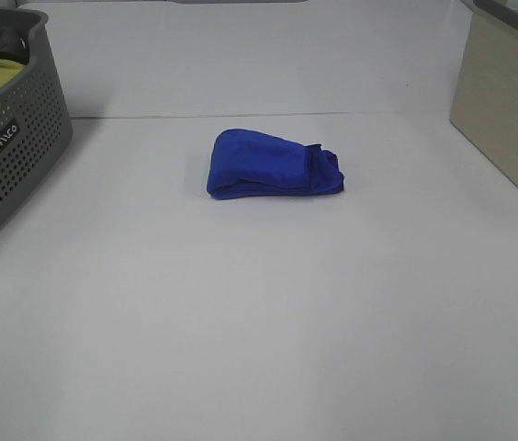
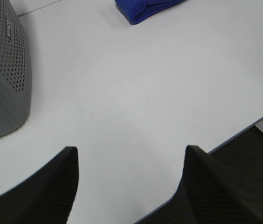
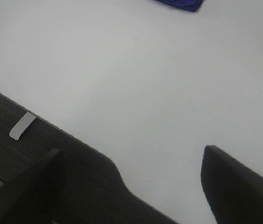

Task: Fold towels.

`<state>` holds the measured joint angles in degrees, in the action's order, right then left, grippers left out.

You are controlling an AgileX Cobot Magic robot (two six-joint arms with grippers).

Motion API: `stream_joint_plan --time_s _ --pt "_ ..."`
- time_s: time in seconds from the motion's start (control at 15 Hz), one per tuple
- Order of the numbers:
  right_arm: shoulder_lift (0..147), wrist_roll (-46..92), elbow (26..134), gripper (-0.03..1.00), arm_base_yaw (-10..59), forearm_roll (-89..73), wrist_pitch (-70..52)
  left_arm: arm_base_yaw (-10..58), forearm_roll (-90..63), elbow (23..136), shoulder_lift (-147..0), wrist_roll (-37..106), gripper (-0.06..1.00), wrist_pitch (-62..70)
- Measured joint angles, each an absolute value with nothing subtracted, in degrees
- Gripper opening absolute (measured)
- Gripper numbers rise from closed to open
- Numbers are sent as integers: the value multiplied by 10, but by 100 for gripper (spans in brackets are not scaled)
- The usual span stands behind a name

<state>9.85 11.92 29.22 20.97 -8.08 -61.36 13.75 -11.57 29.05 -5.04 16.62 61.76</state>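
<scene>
folded blue towel [image 1: 273,165] lies lengthwise left-right; left gripper [image 2: 131,184] and right gripper [image 3: 131,186] released, empty.

The white bench [image 1: 259,322] offers a broad open surface across its whole near half, unobstructed from side to side. One obstacle lies near the middle: the royal-blue plush towel [image 1: 273,165], bundled in a low folded heap, with bare bench on all sides of it. At the left edge stands the grey perforated plastic basket [image 1: 6,165], tall-walled, well apart from the towel; a wide lane runs between them. At the far right a beige box-shaped panel [image 1: 507,110] closes that side, also well apart from the towel. Behind the towel the bench continues open.
</scene>
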Motion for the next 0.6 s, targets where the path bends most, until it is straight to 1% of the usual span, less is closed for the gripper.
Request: stream_joint_plan --time_s 0.4,0.6 --pt "99 119 292 75 207 -81 -614 138 -129 290 -50 166 62 617" --pt "99 119 292 75 140 -84 -614 128 -130 290 -50 166 62 617"
